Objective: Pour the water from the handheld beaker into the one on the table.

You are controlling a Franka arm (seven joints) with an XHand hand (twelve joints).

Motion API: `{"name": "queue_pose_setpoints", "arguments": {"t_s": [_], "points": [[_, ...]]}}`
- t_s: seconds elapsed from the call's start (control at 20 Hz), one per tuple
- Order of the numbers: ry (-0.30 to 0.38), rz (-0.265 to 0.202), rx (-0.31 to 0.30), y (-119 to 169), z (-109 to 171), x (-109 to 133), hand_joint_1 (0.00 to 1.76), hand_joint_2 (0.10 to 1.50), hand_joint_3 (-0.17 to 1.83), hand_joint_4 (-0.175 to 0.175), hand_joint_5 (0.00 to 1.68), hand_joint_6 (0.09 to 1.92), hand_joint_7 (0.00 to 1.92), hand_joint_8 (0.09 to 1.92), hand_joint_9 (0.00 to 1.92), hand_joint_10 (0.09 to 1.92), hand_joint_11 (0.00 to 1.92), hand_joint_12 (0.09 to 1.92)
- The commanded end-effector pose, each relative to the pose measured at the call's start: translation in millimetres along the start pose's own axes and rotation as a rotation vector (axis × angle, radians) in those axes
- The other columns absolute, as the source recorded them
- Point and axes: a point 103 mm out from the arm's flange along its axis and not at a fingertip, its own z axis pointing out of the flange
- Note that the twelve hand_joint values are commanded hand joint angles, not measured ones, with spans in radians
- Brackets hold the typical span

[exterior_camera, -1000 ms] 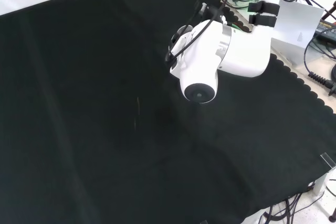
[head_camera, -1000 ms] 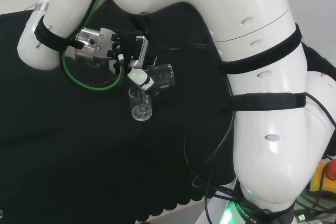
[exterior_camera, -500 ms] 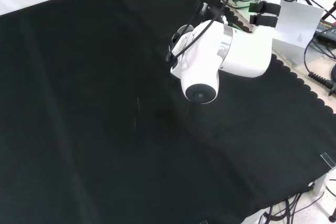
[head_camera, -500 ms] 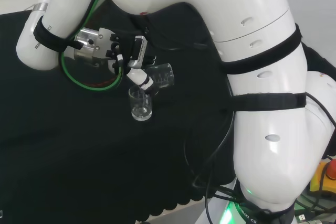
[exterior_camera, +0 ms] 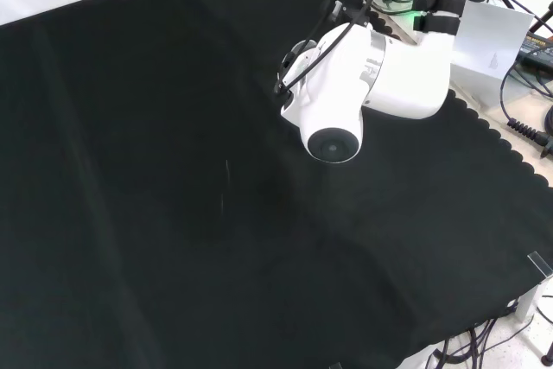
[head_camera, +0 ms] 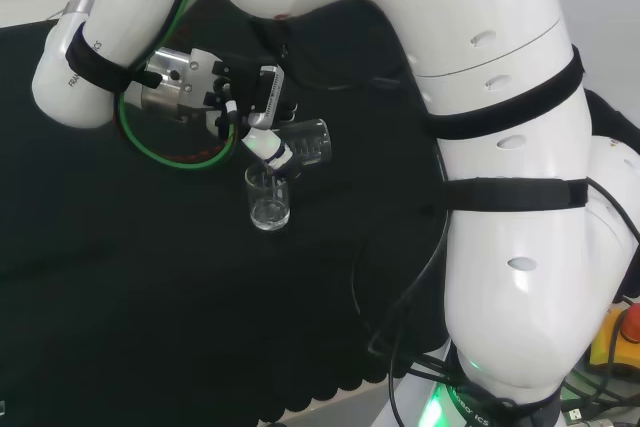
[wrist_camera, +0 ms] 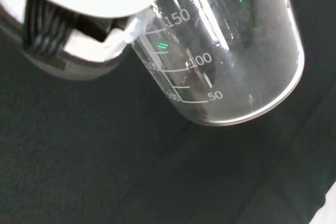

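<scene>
Your hand (head_camera: 262, 117) has its fingers curled round the handheld beaker (head_camera: 308, 144) — tipped nearly on its side, mouth down toward the second beaker (head_camera: 268, 198), which stands upright on the tabletop (head_camera: 120, 277) just below.

hand (head_camera: 262, 117) | grips tilted beaker (head_camera: 309, 142) | above standing beaker (head_camera: 268, 198)

Held beaker (wrist_camera: 231, 51): mouth cut off by the wrist view's edge, contents indeterminate (clear glass over black cloth (exterior_camera: 155, 213)); hand (head_camera: 262, 112) and both beakers concealed in the front view behind the arm's capped link (exterior_camera: 346, 97); table beaker (head_camera: 268, 199) fill level indistinct.
</scene>
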Motion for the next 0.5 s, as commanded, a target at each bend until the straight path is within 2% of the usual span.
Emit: {"name": "queue_pose_setpoints", "arguments": {"t_s": [0.05, 0.5], "points": [[0.024, -0.004, -0.032, -0.5, 2.6, -1.2, 1.31, 0.47, 1.03, -0.175, 1.23, 0.91, 1.29, 0.88, 1.64, 0.61, 1.41, 0.78], [0.085, -0.024, -0.127, -4.1, 9.6, -9.3, 1.31, 0.47, 1.03, -0.175, 1.23, 0.91, 1.29, 0.88, 1.63, 0.61, 1.40, 0.78]]}}
